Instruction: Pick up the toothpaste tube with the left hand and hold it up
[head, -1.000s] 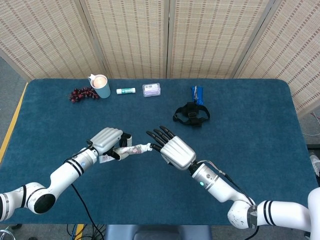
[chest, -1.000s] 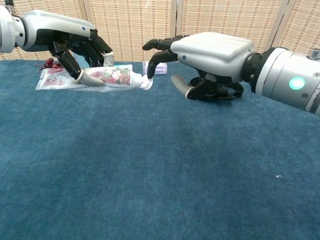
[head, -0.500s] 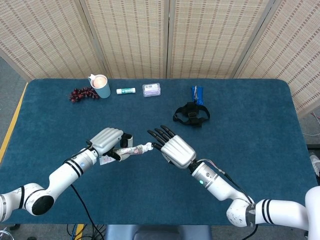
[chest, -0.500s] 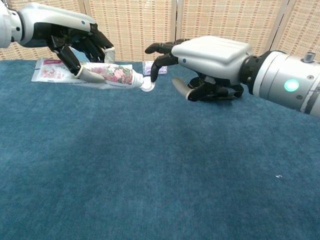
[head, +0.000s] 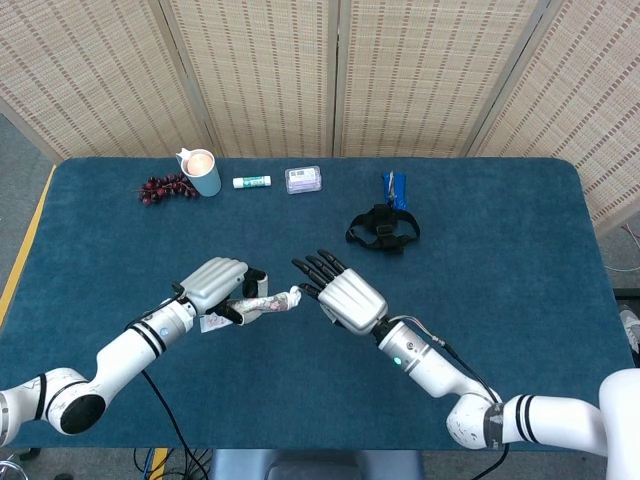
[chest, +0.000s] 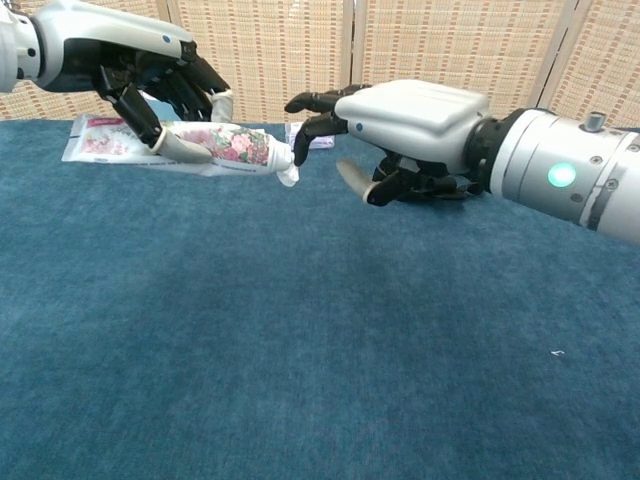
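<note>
The toothpaste tube (head: 262, 304) (chest: 215, 147), white with a floral print and a white cap, hangs level above the blue table. My left hand (head: 214, 284) (chest: 150, 75) grips it around its middle, thumb below and fingers over the top. The cap end points toward my right hand (head: 345, 297) (chest: 405, 115). That hand hovers just beyond the cap with its fingers spread and holds nothing; its dark fingertips (chest: 308, 126) reach close to the cap.
Along the far edge stand a cup (head: 201, 171), grapes (head: 165, 187), a small white tube (head: 251, 182), a purple box (head: 303, 179) and a blue packet (head: 394, 188). A black strap (head: 383, 229) lies behind my right hand.
My left hand has lifted the tube slightly higher in the chest view. The right hand has shifted a little left, closer to the cap.
</note>
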